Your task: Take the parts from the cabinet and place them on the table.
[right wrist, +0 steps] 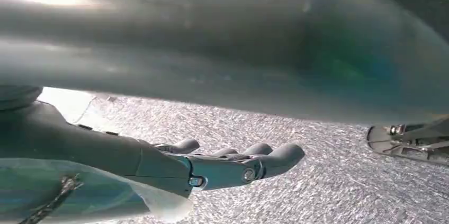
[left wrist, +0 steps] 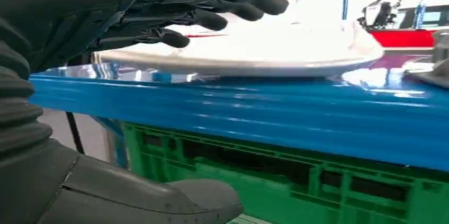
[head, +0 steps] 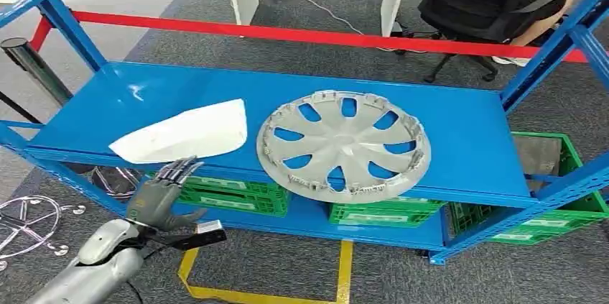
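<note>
Closest to the head camera is the robot's silver left arm, coming up from the bottom corner, with the left hand (head: 159,200) at its end. That hand holds nothing; its fingers are spread apart, and their tips reach the front edge of the big blue shelf (head: 459,142). Two parts lie on the shelf. One is a round silver hubcap (head: 343,144), lying flat near the middle, with its near edge at the shelf's front lip. Just beside it, but not touching, lies one white curved panel (head: 185,134), closest to the left hand. Under the shelf sit three stacks of green crates (head: 233,192). Behind the shelf runs one red bar (head: 287,33), and farther back a person sits on a black office chair (head: 488,2). From the left wrist view you see things from low down: the dark fingers (left wrist: 212,1) hover just over the white panel's edge, and the thumb sits below the shelf's lip. In the right wrist view, the right hand (right wrist: 212,168) hangs over grey carpet with its fingers straight, holding nothing.
</note>
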